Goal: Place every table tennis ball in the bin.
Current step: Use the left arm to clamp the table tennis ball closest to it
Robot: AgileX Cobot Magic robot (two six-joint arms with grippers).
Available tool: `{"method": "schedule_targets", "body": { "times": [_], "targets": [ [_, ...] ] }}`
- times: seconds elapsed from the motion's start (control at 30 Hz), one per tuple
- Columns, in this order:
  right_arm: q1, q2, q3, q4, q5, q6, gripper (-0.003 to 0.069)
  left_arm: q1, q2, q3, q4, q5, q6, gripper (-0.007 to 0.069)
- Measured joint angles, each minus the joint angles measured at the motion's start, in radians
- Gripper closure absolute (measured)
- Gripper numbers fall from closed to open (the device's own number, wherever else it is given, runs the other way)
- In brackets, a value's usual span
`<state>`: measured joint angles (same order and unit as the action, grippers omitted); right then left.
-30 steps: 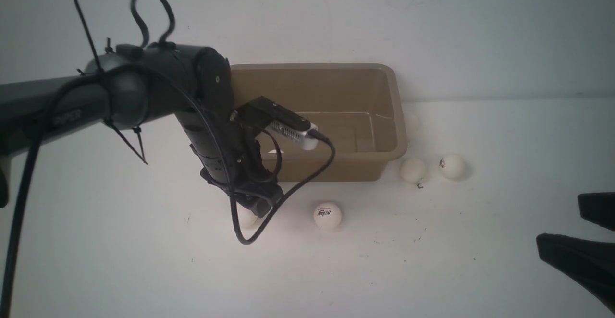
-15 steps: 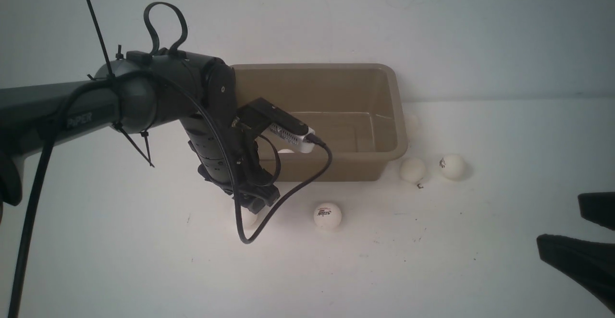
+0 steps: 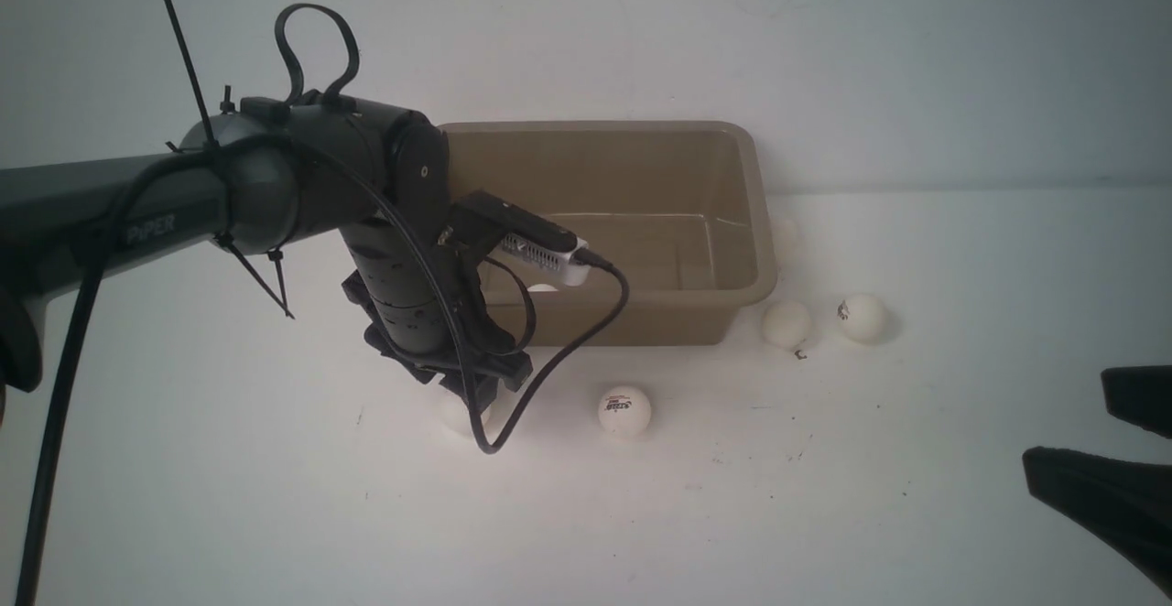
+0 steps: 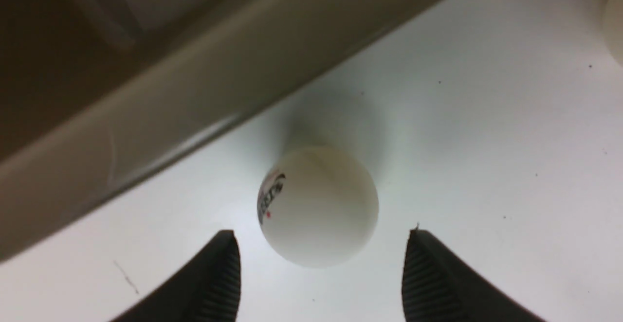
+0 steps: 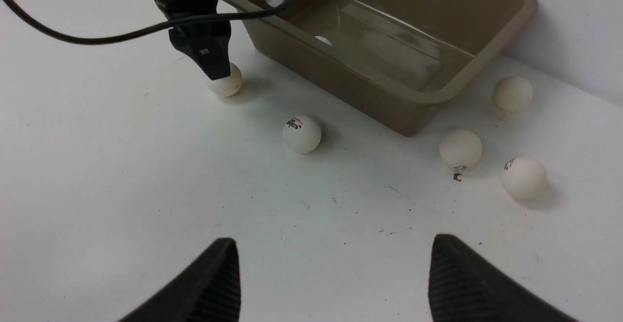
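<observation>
Since a second earlier, the left arm had shifted slightly toward the left end of the bin (image 3: 641, 320) and its wrist had turned. The bin and the balls lay where they had been.

The left gripper (image 4: 320, 233) hung low in front of the bin's front wall, near its left corner, above the first ball (image 4: 319, 205). Its fingers (image 4: 219, 278) stood open, one on each side of that ball, with a clear gap at both sides. They had hold of nothing. The ball rested on the white table (image 3: 275, 496), close to the bin's front wall but not touching it, its printed mark turned to one side.

The right gripper (image 5: 332, 239) waited well apart from the bin, off its front right. Its fingers were spread wide and empty, with only bare table between them.

One white ball (image 5: 322, 40) lay inside the bin, on the floor near the front wall. The logo ball (image 3: 624, 410) sat on the table in front of the bin, about midway along the wall. A plain ball (image 3: 786, 323) and a marked ball (image 3: 862, 317) sat side by side just off the bin's front right corner, apart from each other. A fifth outside ball (image 5: 513, 94) lay beside the bin's right wall, farther back.
</observation>
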<state>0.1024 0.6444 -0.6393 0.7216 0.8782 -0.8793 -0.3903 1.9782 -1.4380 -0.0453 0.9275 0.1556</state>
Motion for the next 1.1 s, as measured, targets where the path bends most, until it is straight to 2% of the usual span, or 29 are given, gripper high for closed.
{"method": "schedule_targets", "body": {
  "times": [0.2,0.5,0.73,1.1],
  "targets": [
    [0.000,0.000,0.000,0.003,0.000,-0.003,0.0186,-0.006,0.000,0.000,-0.020,0.016,-0.018,0.0220],
    [0.000,0.000,0.000,0.003,0.000,-0.003,0.0186,-0.036,0.000,0.000,0.020,-0.052,-0.046,0.0220],
    [0.000,0.000,0.000,0.003,0.000,-0.003,0.0186,-0.039,0.004,0.000,0.102,-0.054,-0.080,0.0220],
    [0.000,0.000,0.000,0.002,0.000,-0.003,0.0186,-0.039,0.049,0.000,0.109,-0.082,-0.083,0.0220]
  ]
}}
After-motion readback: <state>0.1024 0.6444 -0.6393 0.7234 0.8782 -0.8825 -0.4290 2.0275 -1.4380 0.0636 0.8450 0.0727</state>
